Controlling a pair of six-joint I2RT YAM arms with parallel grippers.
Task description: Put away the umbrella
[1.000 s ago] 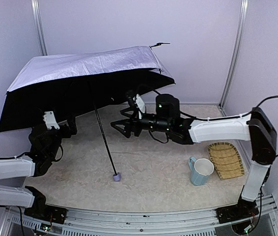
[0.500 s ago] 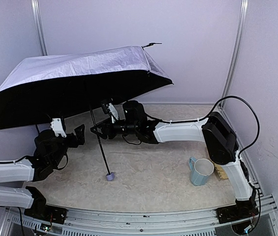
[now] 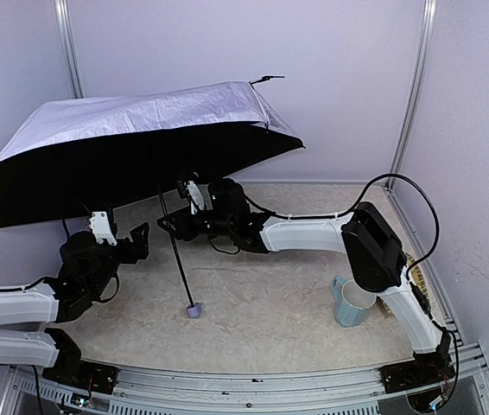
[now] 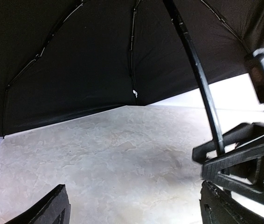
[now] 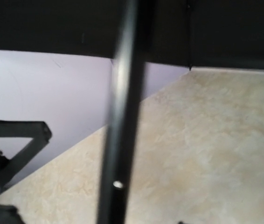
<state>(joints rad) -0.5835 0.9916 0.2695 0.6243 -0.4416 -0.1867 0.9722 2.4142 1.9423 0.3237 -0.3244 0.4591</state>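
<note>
Top external: umbrella (image 3: 141, 117) canopy overhangs grippers, left gripper (image 3: 122, 234) empty, right gripper (image 3: 167, 229) straddling shaft (image 3: 180, 270), mug (image 3: 353, 302) aside.

Pale blue mug (image 3: 349, 309) upright on the beige mottled tabletop (image 3: 270, 294), right side. Just beyond it, probably a woven tray (image 3: 418, 275), mostly hidden. Lavender walls (image 3: 339, 86), metal corner posts (image 3: 415, 86).
</note>
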